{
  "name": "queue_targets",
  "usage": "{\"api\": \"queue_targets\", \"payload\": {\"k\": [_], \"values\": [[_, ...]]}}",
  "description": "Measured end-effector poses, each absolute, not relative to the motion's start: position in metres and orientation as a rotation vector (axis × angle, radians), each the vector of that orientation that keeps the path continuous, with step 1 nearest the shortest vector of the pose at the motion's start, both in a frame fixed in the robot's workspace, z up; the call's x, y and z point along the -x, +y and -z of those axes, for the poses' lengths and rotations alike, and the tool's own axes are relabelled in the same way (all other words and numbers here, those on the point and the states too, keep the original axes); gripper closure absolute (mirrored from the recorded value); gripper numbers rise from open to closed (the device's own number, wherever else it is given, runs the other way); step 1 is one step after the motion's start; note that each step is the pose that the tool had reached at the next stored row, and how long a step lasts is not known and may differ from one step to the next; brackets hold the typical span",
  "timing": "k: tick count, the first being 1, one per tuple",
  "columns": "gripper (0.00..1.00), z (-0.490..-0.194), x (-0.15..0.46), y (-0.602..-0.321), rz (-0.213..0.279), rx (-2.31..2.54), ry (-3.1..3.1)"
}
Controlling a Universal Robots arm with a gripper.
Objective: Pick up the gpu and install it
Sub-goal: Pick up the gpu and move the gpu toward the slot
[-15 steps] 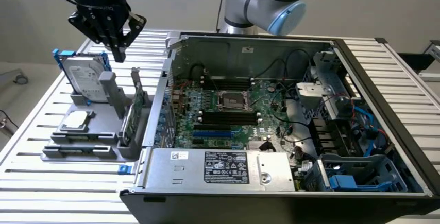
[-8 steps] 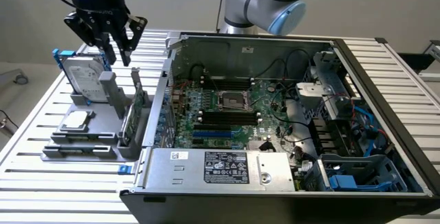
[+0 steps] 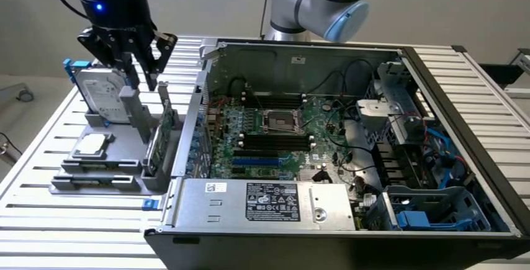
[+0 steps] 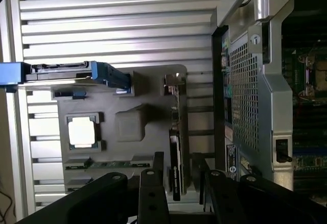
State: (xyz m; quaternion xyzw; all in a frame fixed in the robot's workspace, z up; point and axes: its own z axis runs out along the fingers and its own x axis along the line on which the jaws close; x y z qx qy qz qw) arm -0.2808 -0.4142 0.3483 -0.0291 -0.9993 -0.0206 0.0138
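The gpu [image 3: 165, 135] stands on edge in a slot of the grey holder [image 3: 124, 158], just outside the computer case's side wall. My gripper [image 3: 143, 84] hangs above the holder, over the gpu, open and holding nothing. Seen from the wrist, the gpu [image 4: 176, 147] appears edge-on as a thin dark card with a metal bracket at one end. My gripper [image 4: 182, 183] is above it, one dark finger [image 4: 152, 188] on each side of the card's line and apart from it.
The open computer case [image 3: 463, 96] lies at the exterior view's right, with motherboard [image 3: 273, 127], blue slots [image 3: 257, 158] and power supply [image 3: 265, 202]. The holder also carries a silver hard drive [image 3: 103, 99] in a blue frame and a processor chip [image 3: 93, 146]. The slatted table [image 3: 49, 115] surrounds it.
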Motion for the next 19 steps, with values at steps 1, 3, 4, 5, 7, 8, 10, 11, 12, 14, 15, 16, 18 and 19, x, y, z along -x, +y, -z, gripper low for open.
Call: {"api": "queue_targets", "payload": {"k": [1,3,4,5,7,8,10,11,12,14,15,16,18,19], "values": [[0.64,-0.346,0.281,-0.415,0.064,0.088,-3.112],[0.64,-0.343,0.281,-0.418,0.064,0.082,-3.112],[0.64,-0.341,0.281,-0.419,0.064,0.079,-3.111],[0.64,-0.339,0.281,-0.420,0.064,0.076,-3.111],[0.64,-0.336,0.281,-0.422,0.064,0.069,-3.111],[0.64,-0.334,0.281,-0.423,0.064,0.065,-3.111],[0.64,-0.330,0.281,-0.425,0.064,0.056,-3.110],[0.64,-0.328,0.281,-0.426,0.064,0.052,-3.110],[0.64,-0.327,0.281,-0.427,0.064,0.047,-3.110],[0.64,-0.323,0.281,-0.429,0.064,0.037,-3.109],[0.64,-0.321,0.281,-0.429,0.064,0.033,-3.109],[0.64,-0.319,0.281,-0.430,0.064,0.027,-3.109],[0.64,-0.316,0.281,-0.431,0.064,0.013,-3.109],[0.64,-0.314,0.281,-0.432,0.064,0.004,-3.108]]}}
